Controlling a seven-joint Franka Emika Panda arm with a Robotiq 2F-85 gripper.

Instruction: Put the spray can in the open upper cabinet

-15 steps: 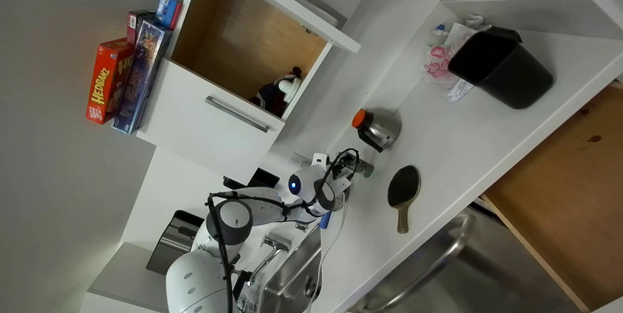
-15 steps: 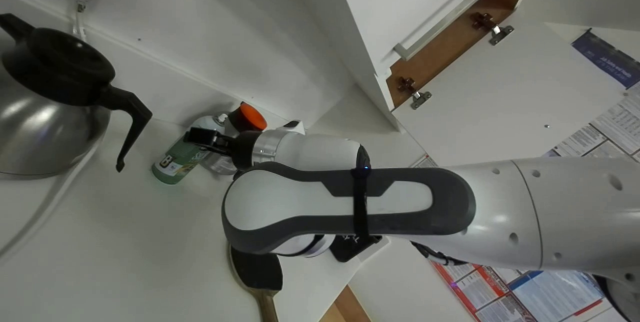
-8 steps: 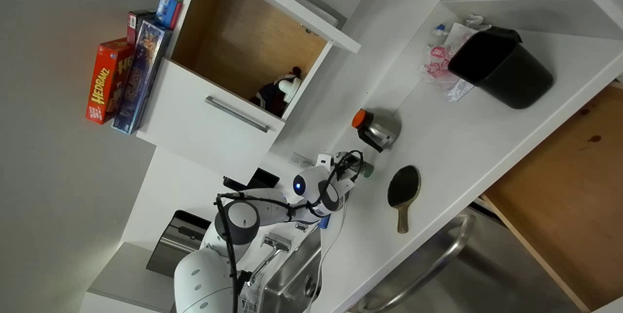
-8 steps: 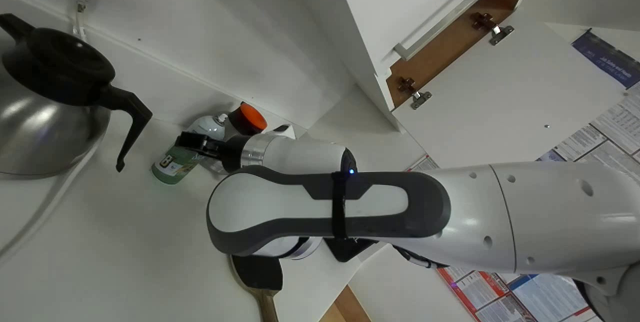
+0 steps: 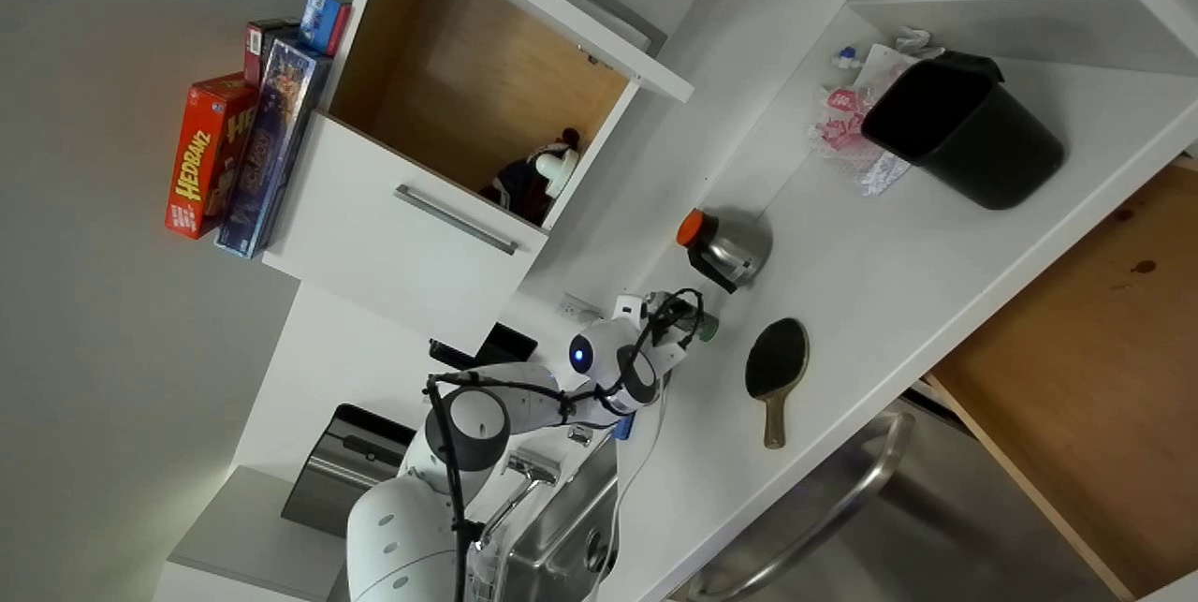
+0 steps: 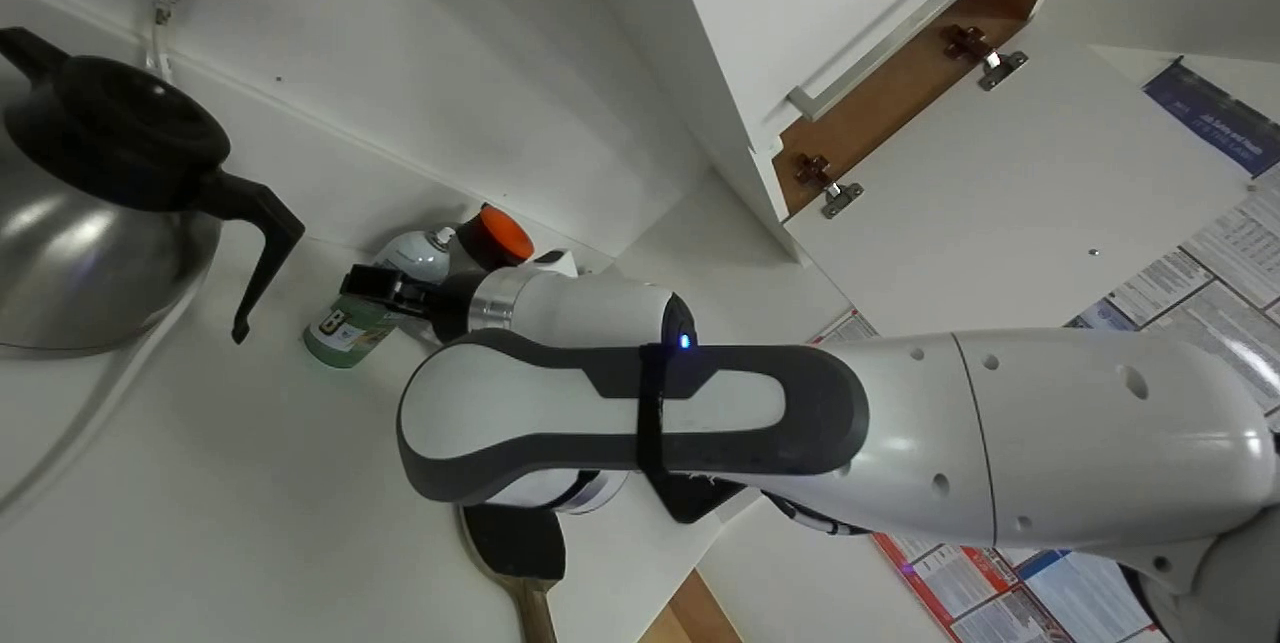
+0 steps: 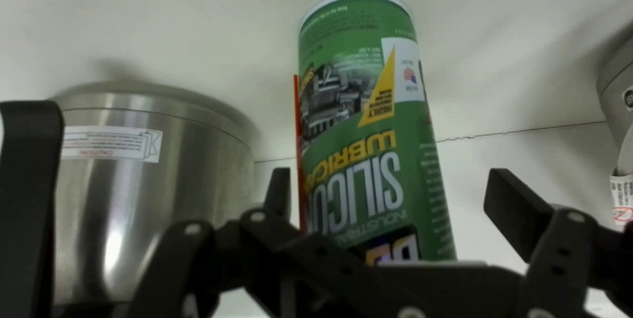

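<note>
The spray can (image 7: 363, 125), green with a silver-grey top, stands upright on the counter and also shows in both exterior views (image 5: 708, 329) (image 6: 345, 331). It is upside down in the wrist view. My gripper (image 7: 398, 197) is open with one finger on each side of the can. The left finger is close to the can and a clear gap lies at the right finger. In both exterior views the gripper (image 5: 676, 326) (image 6: 378, 287) covers part of the can. The open upper cabinet (image 5: 477, 50), white-framed with brown wood inside, holds a dark object and a white thing; its edge shows elsewhere (image 6: 885, 108).
A steel carafe with an orange lid (image 5: 735, 248) stands beside the can, also visible in the wrist view (image 7: 158, 184). A large steel carafe (image 6: 100, 233) stands on the can's other side. A black paddle (image 5: 779, 357), black bin (image 5: 1001, 139) and open drawer (image 5: 1076, 321) lie further off.
The arm has moved towards the can, leftward in an exterior view, so the gripper reaches further across it. The can has not moved.
</note>
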